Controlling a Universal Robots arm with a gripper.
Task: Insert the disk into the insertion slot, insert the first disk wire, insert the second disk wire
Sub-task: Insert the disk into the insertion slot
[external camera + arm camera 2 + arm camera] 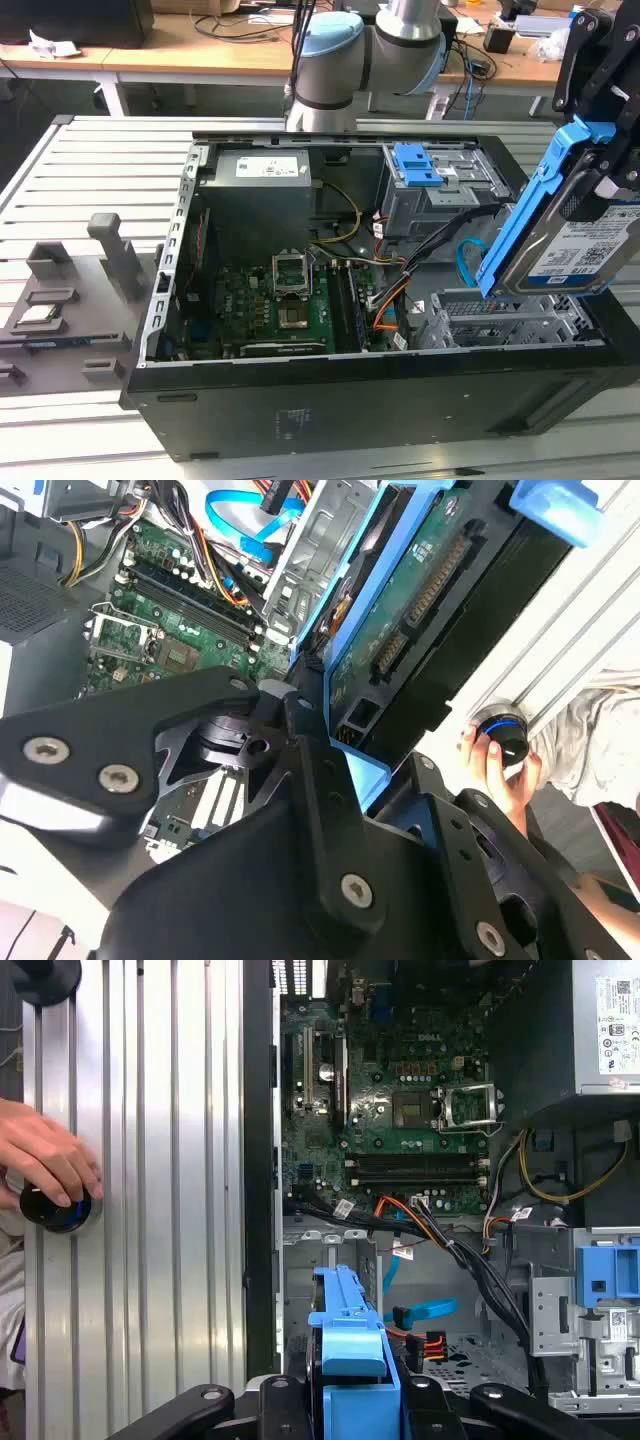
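1. Black gripper (pixel 604 172), one only, is clamped on one disk (pixel 580 245) in its blue carrier.
2. Disk hangs tilted just above the insertion slot (pixel 520 318), one low grey cage at the exterior view's right; not inside it.
3. Two wires lie loose in the computer case (pixel 350 410): first disk wire (pixel 405 1210) and second disk wire (pixel 425 1310), both apart from the disk.
4. One arm (pixel 345 50) stands behind the case.
5. One hand (pixel 45 1155) rests on a knob (pixel 55 1210) on the slatted table (pixel 150 1260).
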